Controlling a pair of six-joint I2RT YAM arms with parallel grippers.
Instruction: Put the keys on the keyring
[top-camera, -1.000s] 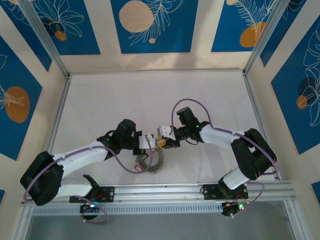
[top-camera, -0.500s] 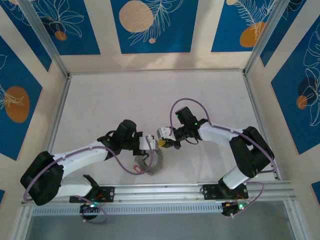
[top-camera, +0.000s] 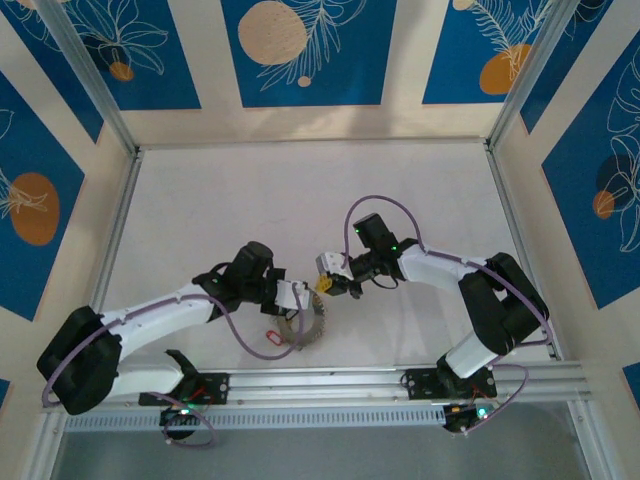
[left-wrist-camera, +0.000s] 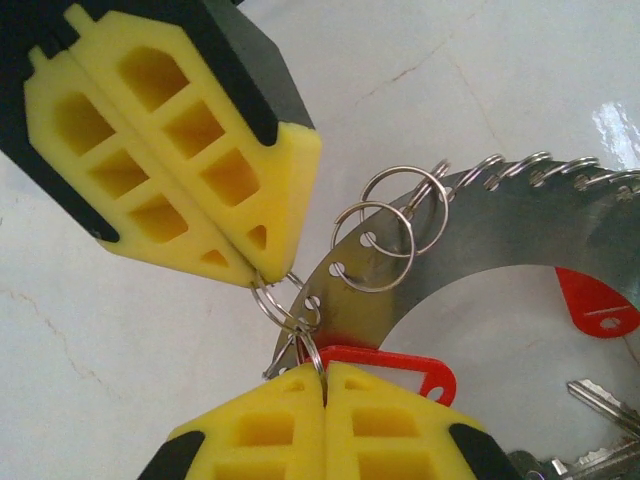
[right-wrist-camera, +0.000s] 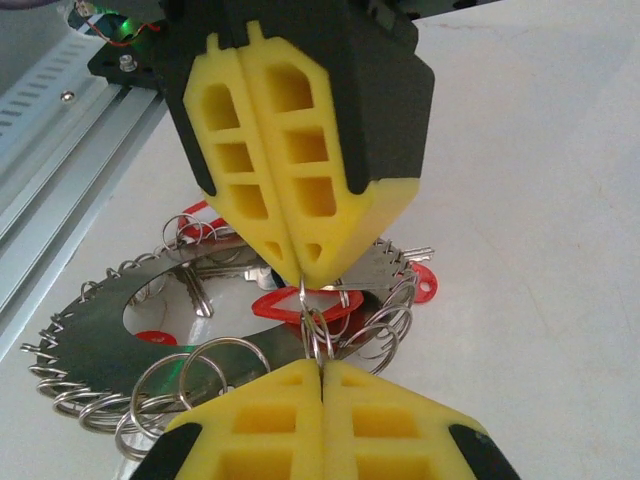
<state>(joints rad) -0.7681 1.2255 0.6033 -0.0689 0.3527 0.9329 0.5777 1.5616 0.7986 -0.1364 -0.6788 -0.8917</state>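
The keyring (left-wrist-camera: 480, 230) is a large grey toothed metal ring lying on the white table, seen also from above (top-camera: 308, 325) and from the right wrist (right-wrist-camera: 95, 320). Many small wire split rings (left-wrist-camera: 375, 245) hang through holes along its rim. My left gripper (left-wrist-camera: 325, 372) is shut on one small split ring at the rim, beside a red tag (left-wrist-camera: 390, 360). My right gripper (right-wrist-camera: 322, 368) is shut on a linked split ring, facing the left gripper tip to tip (top-camera: 322, 283). Silver keys (right-wrist-camera: 455, 265) with red heads (right-wrist-camera: 427, 282) lie inside the hole and at the rim.
The white table (top-camera: 300, 200) is walled by cream and blue patterned panels. A metal rail (top-camera: 330, 382) runs along the near edge just in front of the keyring. A red tag (top-camera: 268, 337) lies at the keyring's left side.
The right gripper has closed, and the left has stayed shut and shifted slightly toward the near edge. The keyring has turned a little under them.
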